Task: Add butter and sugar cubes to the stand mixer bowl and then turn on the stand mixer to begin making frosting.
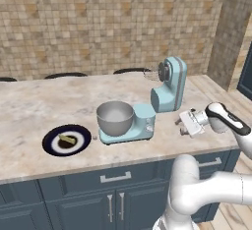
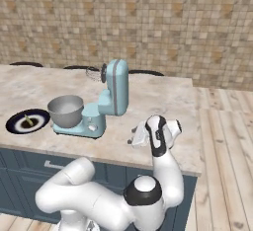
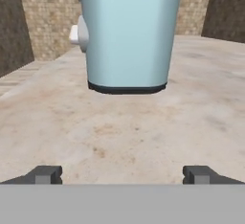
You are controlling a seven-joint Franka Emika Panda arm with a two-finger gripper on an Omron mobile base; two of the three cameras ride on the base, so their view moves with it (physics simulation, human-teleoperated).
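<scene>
While the gripper [image 1: 180,124] hangs low over the marble counter [image 1: 39,106] with its two fingers [image 3: 45,174] spread wide and nothing between them, the stand mixer [image 1: 155,103] stands just in front of it, apart from the fingertips and not touched. From the hand view the light blue back of the stand mixer [image 3: 128,34] rises straight ahead, centred between the two dark tips, with bare counter [image 3: 119,137] between them and its base. On the mixer's flat base sits the stand mixer bowl [image 1: 115,117], grey metal, on the far side from the gripper; the head is tilted up and the wire whisk [image 1: 152,73] points out above the bowl. Farther to the left, well apart from the gripper, a dark blue plate [image 1: 51,148] with a white ring carries the butter [image 1: 67,139], a small pale block. A tiny speck lies on the counter between plate and mixer, too small to identify.
</scene>
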